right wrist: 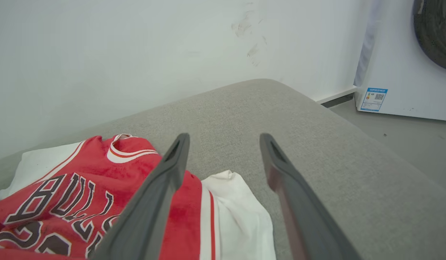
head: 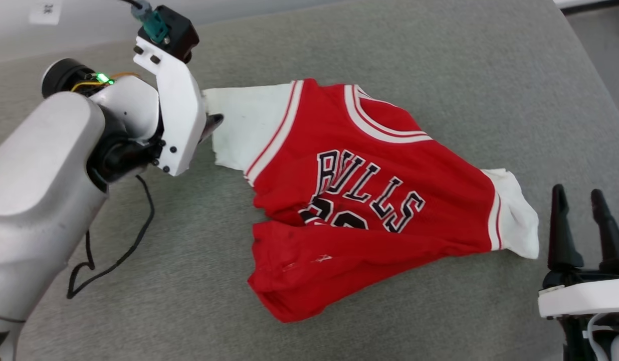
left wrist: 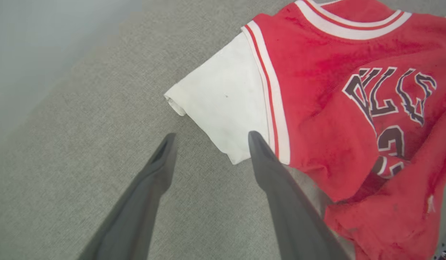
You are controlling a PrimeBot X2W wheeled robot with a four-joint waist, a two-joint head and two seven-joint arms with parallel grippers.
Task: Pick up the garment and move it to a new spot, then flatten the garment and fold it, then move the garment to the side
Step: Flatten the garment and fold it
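The jersey (head: 439, 165) is red with white sleeves, red-and-white stripes and black "BULLS" letters edged white. The cushion (head: 439, 50) is grey. My fingers (head: 560, 230) are black.

A silver-grey arm (head: 38, 170) is bearing a white screwed bracket (head: 176, 108) and a black cable (head: 131, 243). The right tool (head: 577, 191) is showing black fingers (head: 560, 235).

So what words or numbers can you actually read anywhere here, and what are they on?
"BULLS": black letters, outlined white, across the shirt.
The number beneath: partly covered by a fold, not readable whole.
Blue sticker on the white appliance: too small to read.
White tag at the back: blurred.
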